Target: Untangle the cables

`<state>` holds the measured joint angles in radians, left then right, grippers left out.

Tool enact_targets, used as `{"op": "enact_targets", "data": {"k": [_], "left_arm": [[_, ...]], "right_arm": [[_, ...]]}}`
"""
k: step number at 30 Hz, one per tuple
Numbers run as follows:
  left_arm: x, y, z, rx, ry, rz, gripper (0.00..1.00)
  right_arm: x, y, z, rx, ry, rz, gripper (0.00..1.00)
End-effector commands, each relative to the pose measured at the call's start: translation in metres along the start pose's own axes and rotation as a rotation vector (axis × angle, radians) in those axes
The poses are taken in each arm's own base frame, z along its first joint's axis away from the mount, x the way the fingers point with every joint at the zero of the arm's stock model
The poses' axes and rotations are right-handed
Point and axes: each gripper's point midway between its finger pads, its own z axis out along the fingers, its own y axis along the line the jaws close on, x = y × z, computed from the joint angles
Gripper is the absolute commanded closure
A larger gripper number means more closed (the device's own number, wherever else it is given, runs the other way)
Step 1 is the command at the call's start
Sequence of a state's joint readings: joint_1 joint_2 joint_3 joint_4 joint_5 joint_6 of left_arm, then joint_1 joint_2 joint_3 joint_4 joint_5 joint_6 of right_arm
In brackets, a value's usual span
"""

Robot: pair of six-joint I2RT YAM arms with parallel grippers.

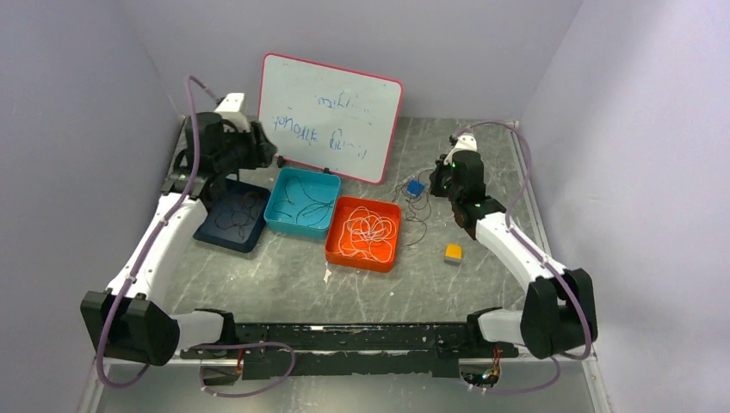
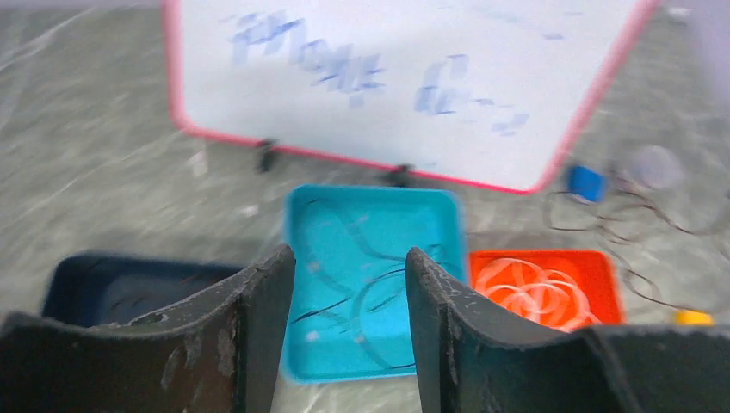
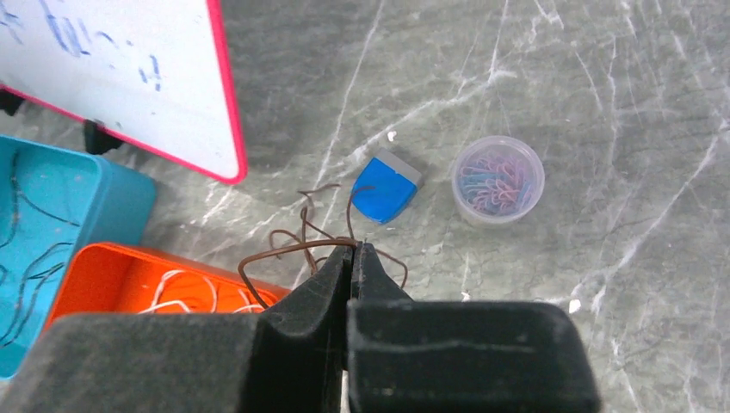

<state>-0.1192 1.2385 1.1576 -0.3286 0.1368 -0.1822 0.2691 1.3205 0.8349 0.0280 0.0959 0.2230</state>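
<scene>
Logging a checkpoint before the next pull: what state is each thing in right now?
left gripper: open, empty
right gripper: shut on brown cable
brown cable: pinched at one loop, rest slack
white cables: tangled in orange tray
dark cables: loose in teal tray
navy tray: few dark strands inside
whiteboard: upright, written on
paperclip tub: holds clips

The whiteboard [image 2: 387,129] text is blurred past reading, and the left claw [image 2: 350,258] hides part of the navy tray [image 2: 129,280].
</scene>
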Motion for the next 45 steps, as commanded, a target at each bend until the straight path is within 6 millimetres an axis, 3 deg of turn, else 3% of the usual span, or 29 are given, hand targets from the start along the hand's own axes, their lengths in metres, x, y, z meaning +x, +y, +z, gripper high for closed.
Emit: {"op": "enact_targets", "data": {"k": [1, 10, 22, 29, 37, 45], "left_arm": [[-0.032, -0.094, 0.0, 0.313, -0.1, 0.061, 0.43], [-0.027, -0.247, 0.008, 0.71, -0.102, 0.148, 0.43], [0.006, -0.374, 0.008, 1.05, -0.025, 0.192, 0.4], [0.026, -0.407, 0.004, 1.13, 0.029, 0.203, 0.32], [0.058, -0.412, 0.018, 1.123, 0.112, 0.204, 0.36], [0.069, -0.414, 0.029, 1.119, 0.136, 0.199, 0.44]], "right_arm": [[-0.011, 0.004, -0.025, -0.025, -0.025, 0.049, 1.0], [-0.036, 0.018, -0.06, -0.087, -0.062, 0.099, 1.0], [-0.058, 0.022, -0.089, -0.111, -0.112, 0.117, 1.0], [-0.061, 0.021, -0.093, -0.109, -0.127, 0.117, 1.0], [-0.072, 0.023, -0.101, -0.127, -0.178, 0.114, 1.0], [-0.076, 0.027, -0.106, -0.151, -0.195, 0.112, 1.0]]}}
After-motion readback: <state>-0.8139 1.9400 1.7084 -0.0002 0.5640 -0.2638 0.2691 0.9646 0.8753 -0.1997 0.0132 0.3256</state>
